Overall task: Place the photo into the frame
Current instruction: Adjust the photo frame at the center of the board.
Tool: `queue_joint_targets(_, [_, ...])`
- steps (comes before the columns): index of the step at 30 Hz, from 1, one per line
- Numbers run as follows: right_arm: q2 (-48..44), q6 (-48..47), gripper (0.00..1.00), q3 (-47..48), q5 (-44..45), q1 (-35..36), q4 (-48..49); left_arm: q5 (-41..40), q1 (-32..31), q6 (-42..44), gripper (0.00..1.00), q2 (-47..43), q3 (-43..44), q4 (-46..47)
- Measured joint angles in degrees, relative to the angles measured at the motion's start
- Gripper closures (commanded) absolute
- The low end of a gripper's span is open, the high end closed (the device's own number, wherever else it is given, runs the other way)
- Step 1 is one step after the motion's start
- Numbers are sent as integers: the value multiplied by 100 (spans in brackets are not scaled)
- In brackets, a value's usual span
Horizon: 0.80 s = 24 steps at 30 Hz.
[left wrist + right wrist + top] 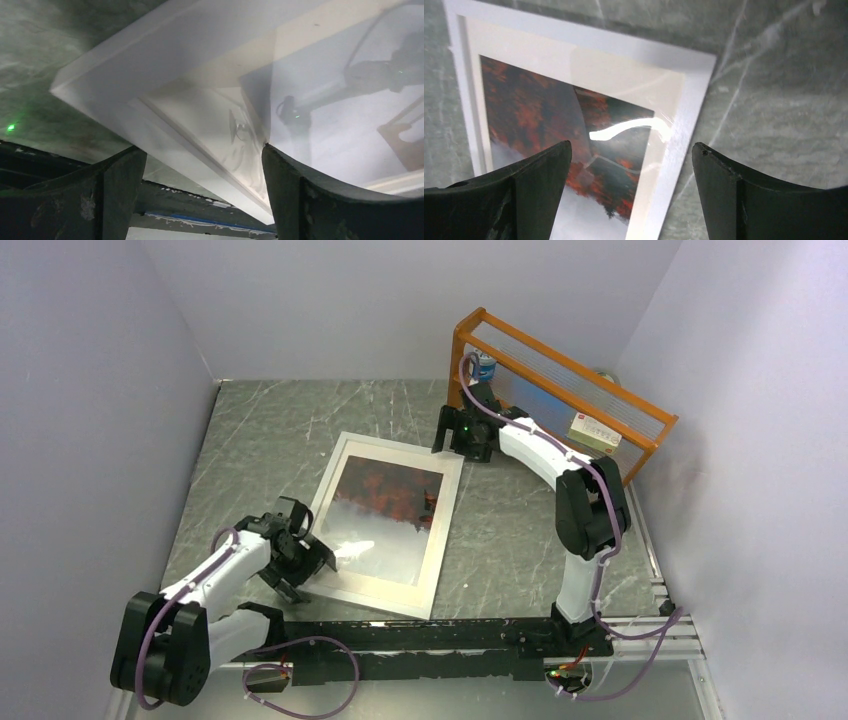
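Observation:
The white frame lies flat in the middle of the table with the photo inside it, red-orange foliage towards the far end and pale mist towards me. My left gripper is open at the frame's near-left side. In the left wrist view its jaws straddle the white border near a corner without closing on it. My right gripper hangs open just beyond the far right corner. In the right wrist view the frame's border and the photo lie below its gripper.
An orange wooden rack stands at the back right, holding a blue can and a small box. A black rail runs along the near edge. Grey walls close in on the left, back and right.

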Motion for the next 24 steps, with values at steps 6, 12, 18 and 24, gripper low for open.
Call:
queue_joint_targets(6, [184, -151, 10, 407, 160, 42, 334, 83, -9, -162, 7, -120, -15, 286])
queue_joint_targets(12, [1084, -369, 11, 1283, 697, 83, 417, 31, 120, -107, 6, -109, 26, 573])
queue_joint_targets(18, [1639, -850, 9, 1543, 872, 120, 479, 334, 660, 87, 7, 210, 133, 734])
queue_joint_targets(24, [1987, -1174, 8, 1738, 905, 133, 490, 525, 822, 201, 6, 396, 199, 761])
